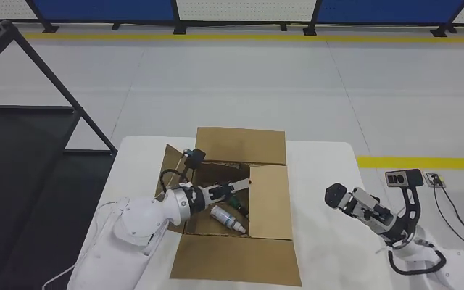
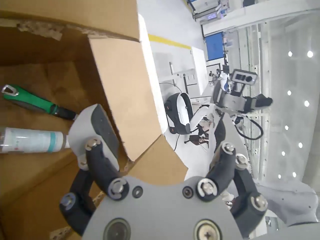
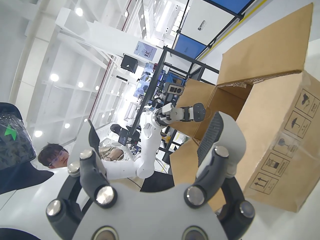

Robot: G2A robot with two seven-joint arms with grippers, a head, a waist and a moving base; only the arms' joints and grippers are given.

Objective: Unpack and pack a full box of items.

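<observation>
Box (image 1: 239,145) sits mid table (image 1: 319,167), three flaps open, partly unpacked by the look of it. A white bottle (image 2: 32,139) and a green-handled tool (image 2: 30,101) lie on its floor, bottle nearer, tool just beyond it, close together but apart.

Left gripper (image 1: 233,190) is above the box opening, reaching across from the left side, jaws spread wide and holding nothing. One finger (image 2: 92,126) hangs above the green-handled tool. The right flap (image 1: 270,199) lies folded inward on the far side of that finger, its edge roughly in line with the gap between the jaws. Cannot tell if anything touches.

The wide jaws point level toward the right flap, not down at the bottle. It lies flat, so a grasp across the body should work. It's round and could roll.

Right gripper (image 3: 155,119) is also wide open and empty. It hangs above bare table well to the right of the box and points toward it, probably parked out of the way so the left arm has the box to itself.

Risk: the folded-in flap covers part of the opening.
</observation>
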